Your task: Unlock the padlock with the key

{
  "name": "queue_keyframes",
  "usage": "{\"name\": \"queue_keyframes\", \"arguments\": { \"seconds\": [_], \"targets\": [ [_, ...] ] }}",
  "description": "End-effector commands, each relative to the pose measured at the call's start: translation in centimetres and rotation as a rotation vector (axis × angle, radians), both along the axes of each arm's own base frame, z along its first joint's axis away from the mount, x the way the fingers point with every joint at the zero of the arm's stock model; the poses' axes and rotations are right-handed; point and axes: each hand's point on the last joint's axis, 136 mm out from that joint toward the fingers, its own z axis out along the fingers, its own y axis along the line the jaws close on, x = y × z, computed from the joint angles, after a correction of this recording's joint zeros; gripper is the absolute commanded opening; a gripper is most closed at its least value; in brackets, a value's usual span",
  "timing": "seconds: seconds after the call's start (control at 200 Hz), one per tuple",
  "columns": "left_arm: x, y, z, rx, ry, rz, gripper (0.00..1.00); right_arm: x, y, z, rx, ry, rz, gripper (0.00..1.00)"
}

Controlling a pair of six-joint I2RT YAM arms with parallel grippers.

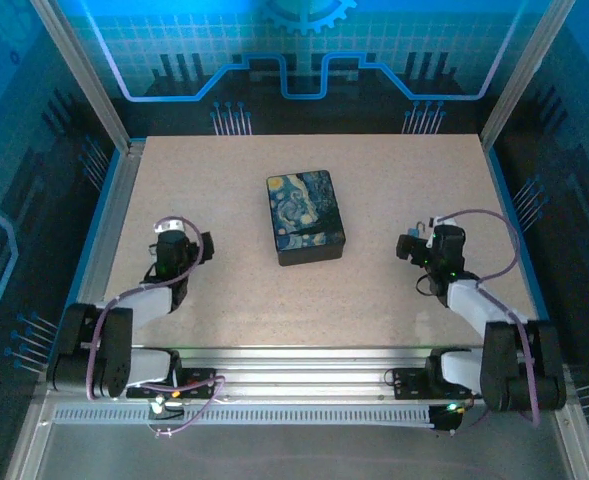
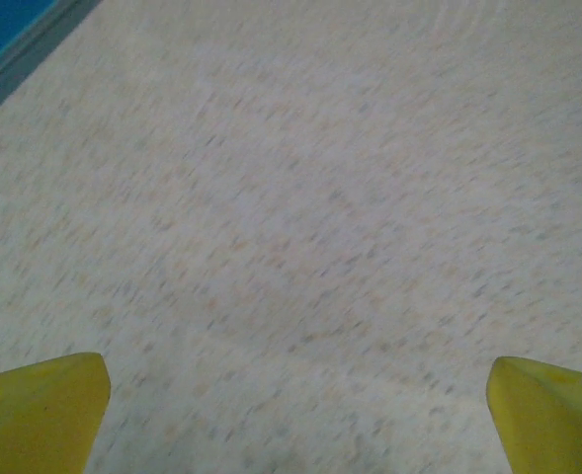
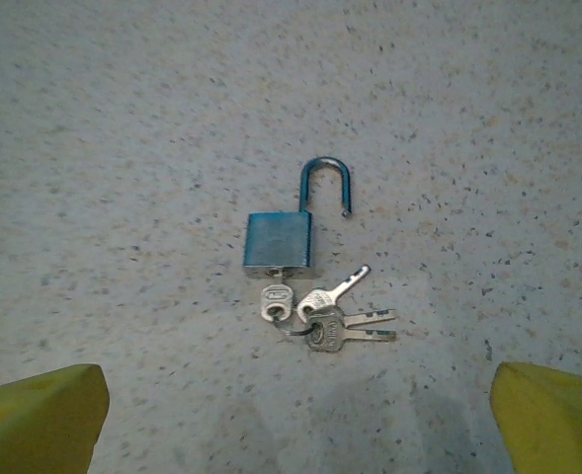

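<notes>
Speckled beige stone is what the big table (image 1: pixel 394 180) looks like. In the top view a dark box (image 1: pixel 305 216) with a swirly blue and yellow painted lid sits in the middle. The left arm is at about 8 o'clock from the box and the right arm at about 4 o'clock.

The left gripper (image 2: pixel 295 420) is spread wide and holds nothing. Under it is just bare table. The right gripper (image 3: pixel 295 420) is spread wide too, with nothing in it. Only the yellow tips show, cut off at the bottom corners of each wrist view.

Ahead of the right gripper, a small blue padlock (image 3: pixel 279 242) lies flat on the table. Its shackle (image 3: pixel 325 183) points to 12 o'clock. One end has popped up out of the lock body and hangs free, so the lock looks open.

The key (image 3: pixel 275 301) sits at 6 o'clock, touching the bottom of the padlock. It is probably in the keyhole, but its blade is hidden, so I can't be sure. A little ring (image 3: pixel 300 326) joins it to the spare keys (image 3: pixel 355 318), which point to about 3 o'clock.

I think the job is done, or very close. Nothing seems left but maybe to back away.
</notes>
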Motion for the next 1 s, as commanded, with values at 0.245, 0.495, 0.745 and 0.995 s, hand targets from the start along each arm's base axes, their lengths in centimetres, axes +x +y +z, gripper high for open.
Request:
{"name": "queue_keyframes", "arguments": {
  "seconds": [0.245,0.495,0.745,0.995],
  "targets": [
    [3.9,-1.7,1.9,0.120,-0.200,-0.084,0.99,5.8,0.8,3.3,-0.204,-0.227,0.077,1.00],
    [4.1,-1.2,1.6,0.087,-0.176,-0.078,0.99,5.6,2.6,2.7,-0.244,-0.316,0.155,1.00],
    [4.3,-1.3,1.5,0.074,-0.170,-0.094,0.99,5.6,2.7,2.3,-0.251,-0.276,0.149,1.00],
    [4.3,-1.4,1.4,0.053,-0.166,-0.115,0.99,5.6,2.6,2.3,-0.252,-0.278,0.148,1.00]
  ]
}}
